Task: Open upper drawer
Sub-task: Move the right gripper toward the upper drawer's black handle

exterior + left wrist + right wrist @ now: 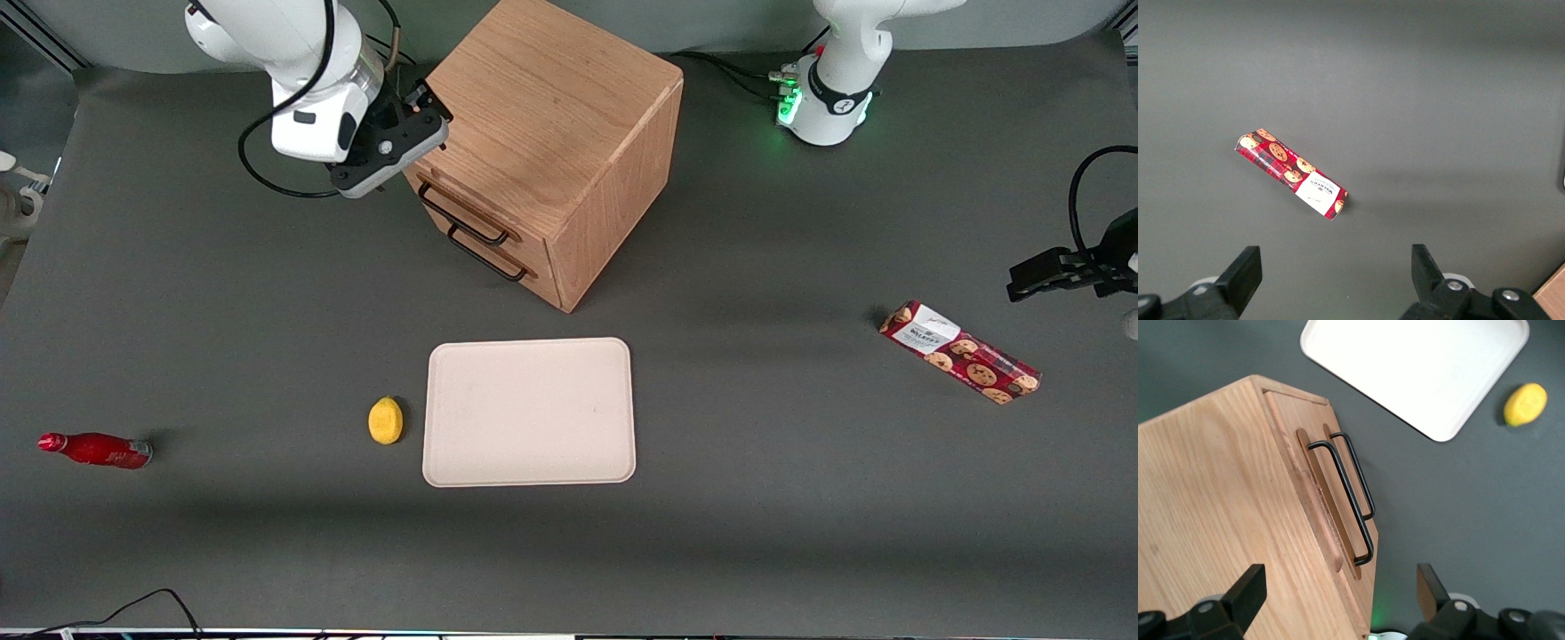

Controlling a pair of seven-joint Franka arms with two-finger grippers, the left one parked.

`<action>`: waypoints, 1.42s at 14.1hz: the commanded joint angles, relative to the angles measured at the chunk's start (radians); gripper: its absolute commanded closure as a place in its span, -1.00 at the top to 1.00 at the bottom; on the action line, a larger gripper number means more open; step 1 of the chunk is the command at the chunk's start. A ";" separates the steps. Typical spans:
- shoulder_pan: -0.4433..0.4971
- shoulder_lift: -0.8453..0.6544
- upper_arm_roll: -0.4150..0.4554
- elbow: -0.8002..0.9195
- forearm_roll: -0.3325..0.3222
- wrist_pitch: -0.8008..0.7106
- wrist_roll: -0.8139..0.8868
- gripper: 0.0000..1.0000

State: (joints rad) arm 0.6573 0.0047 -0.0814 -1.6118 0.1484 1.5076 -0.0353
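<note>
One end effector above upper drawer.

The upper drawer is shut, its front flat with the wooden box it sits in. It is made of light brown wood. It has a thin black bar handle that runs along its front and sticks out a little. It sits right above a second drawer that looks the same. The pincer is wide open and hovers just above the top edge of the box, near the handle, not touching it.
</note>
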 commanded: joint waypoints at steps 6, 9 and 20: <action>-0.028 0.038 -0.107 -0.068 0.178 0.054 -0.374 1.00; -0.028 0.044 -0.109 -0.089 0.181 0.069 -0.376 1.00; -0.021 0.052 -0.098 -0.359 0.278 0.321 -0.414 1.00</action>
State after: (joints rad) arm 0.6330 0.0648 -0.1781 -1.9287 0.3730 1.7964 -0.4116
